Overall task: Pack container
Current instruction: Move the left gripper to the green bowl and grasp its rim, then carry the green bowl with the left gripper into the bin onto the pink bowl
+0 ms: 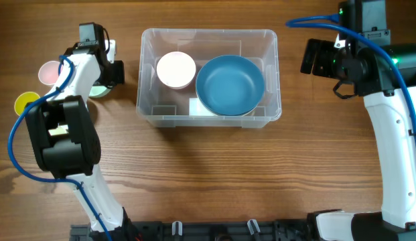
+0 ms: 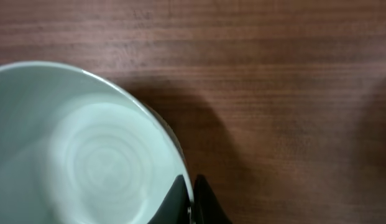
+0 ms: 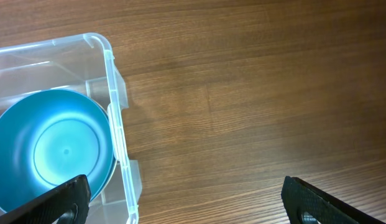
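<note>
The clear container (image 1: pixel 209 120) stands at the table's middle. Inside it are a pale pink bowl (image 1: pixel 175 69) on the left and a blue bowl (image 1: pixel 230 84) on the right. My left gripper (image 1: pixel 106 80) is left of the container, over a pale green bowl (image 1: pixel 98 91). In the left wrist view its fingers (image 2: pixel 191 200) are shut on the rim of that pale green bowl (image 2: pixel 87 155), one finger inside and one outside. My right gripper (image 1: pixel 316 57) is open and empty, right of the container. The right wrist view shows its spread fingers (image 3: pixel 186 205), the container's corner (image 3: pixel 112 93) and the blue bowl (image 3: pixel 56 149).
A pink cup (image 1: pixel 49 72) and a yellow cup (image 1: pixel 25 103) stand at the far left, beside the left arm. Bare wooden table (image 1: pixel 208 181) lies in front of the container and to its right (image 3: pixel 255 99).
</note>
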Action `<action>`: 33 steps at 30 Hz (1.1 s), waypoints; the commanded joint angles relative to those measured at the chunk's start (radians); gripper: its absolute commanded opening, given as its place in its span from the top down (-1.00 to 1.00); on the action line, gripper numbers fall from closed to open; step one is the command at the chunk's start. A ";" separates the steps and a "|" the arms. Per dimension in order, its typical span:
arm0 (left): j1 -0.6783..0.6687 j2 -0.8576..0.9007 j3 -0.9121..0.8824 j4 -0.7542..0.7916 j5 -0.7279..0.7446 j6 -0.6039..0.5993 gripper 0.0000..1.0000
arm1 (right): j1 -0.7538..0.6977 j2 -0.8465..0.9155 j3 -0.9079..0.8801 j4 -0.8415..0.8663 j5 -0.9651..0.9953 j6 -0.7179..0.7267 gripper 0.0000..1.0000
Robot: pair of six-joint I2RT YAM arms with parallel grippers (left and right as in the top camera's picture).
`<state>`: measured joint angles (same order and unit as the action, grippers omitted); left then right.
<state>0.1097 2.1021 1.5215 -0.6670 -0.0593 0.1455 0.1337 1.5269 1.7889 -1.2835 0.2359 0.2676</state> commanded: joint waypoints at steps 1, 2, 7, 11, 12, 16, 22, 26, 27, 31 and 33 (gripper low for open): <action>0.003 -0.019 0.030 0.011 0.025 0.004 0.92 | 0.000 -0.006 0.004 0.000 -0.008 -0.003 -0.99; 0.002 -0.029 0.039 0.013 0.025 0.005 0.92 | 0.000 -0.006 0.004 0.000 -0.008 -0.003 -1.00; -0.021 -0.114 0.103 0.017 0.025 0.003 0.92 | 0.000 -0.006 0.004 0.000 -0.008 -0.003 -0.99; -0.078 -0.238 0.124 0.033 0.025 -0.025 0.92 | 0.000 -0.006 0.004 0.000 -0.008 -0.003 -0.99; -0.097 -0.271 0.124 0.034 0.025 -0.027 0.92 | 0.000 -0.006 0.004 0.000 -0.008 -0.003 -0.99; -0.229 -0.431 0.124 -0.003 0.025 -0.087 0.92 | 0.000 -0.006 0.004 0.000 -0.008 -0.003 -0.99; -0.439 -0.503 0.123 -0.130 0.024 -0.106 0.92 | 0.000 -0.006 0.004 0.000 -0.008 -0.003 -1.00; -0.543 -0.460 0.117 -0.226 -0.014 -0.109 0.92 | 0.000 -0.006 0.004 0.000 -0.008 -0.003 -0.99; -0.551 -0.448 0.117 -0.229 -0.013 -0.110 0.92 | 0.000 -0.006 0.004 0.000 -0.008 -0.003 -0.99; -0.558 -0.385 0.117 -0.227 -0.009 -0.163 0.92 | 0.000 -0.006 0.004 0.000 -0.008 -0.003 -0.99; -0.558 -0.346 0.117 -0.225 -0.008 -0.162 0.92 | 0.000 -0.006 0.004 0.000 -0.008 -0.003 -0.99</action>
<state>-0.4488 1.6985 1.6402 -0.8944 -0.0547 0.0162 0.1337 1.5269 1.7885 -1.2835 0.2359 0.2676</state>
